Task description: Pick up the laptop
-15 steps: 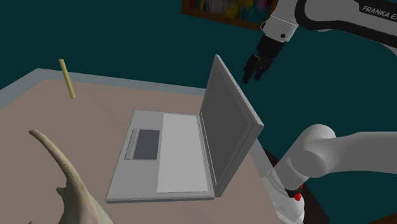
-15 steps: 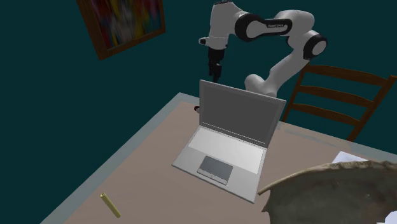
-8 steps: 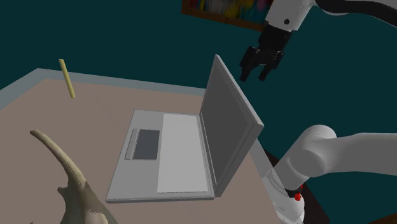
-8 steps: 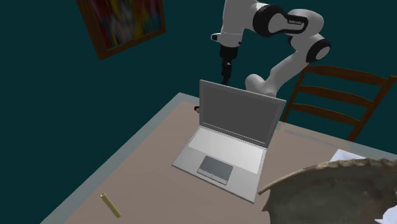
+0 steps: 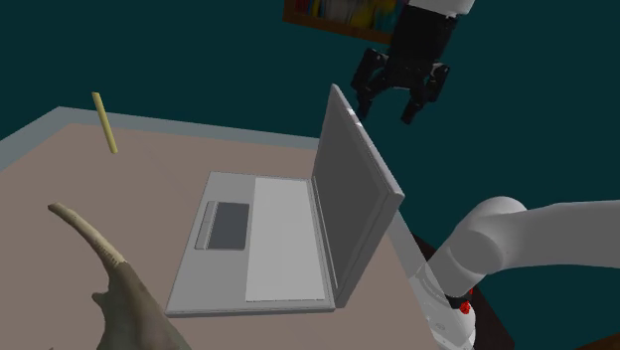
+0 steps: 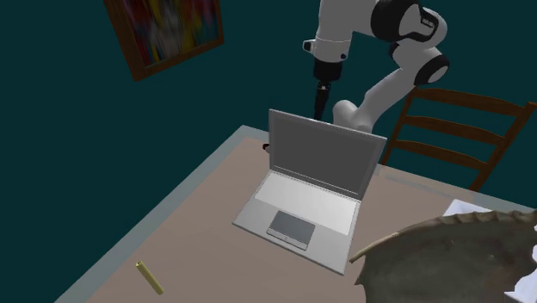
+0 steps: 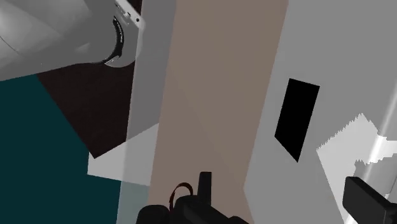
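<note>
A grey laptop [image 5: 283, 234] stands open on the tan table [image 5: 139, 184], its lid upright and its dark trackpad toward the shoulder view's left. My black gripper [image 5: 385, 109] hangs open in the air just above and behind the lid's top edge, touching the lid. From the second exterior view the gripper [image 6: 318, 107] points down right over the top rim of the laptop [image 6: 310, 185]. In the wrist view the open gripper [image 7: 286, 198] looks down on the laptop's grey surface [image 7: 331, 76] and a strip of table [image 7: 216, 95], with nothing between the fingers.
A yellow stick [image 5: 105, 122] lies near the table's far corner. A large bone-coloured horned object [image 6: 452, 258] sits at the table's near edge in the second exterior view. A wooden chair [image 6: 465, 129] stands beside the arm's base. A framed picture [image 6: 168, 34] hangs on the teal wall.
The hand rose a little, moved toward the shoulder view's left over the lid's top edge, and turned about its axis so both spread fingers now show.
</note>
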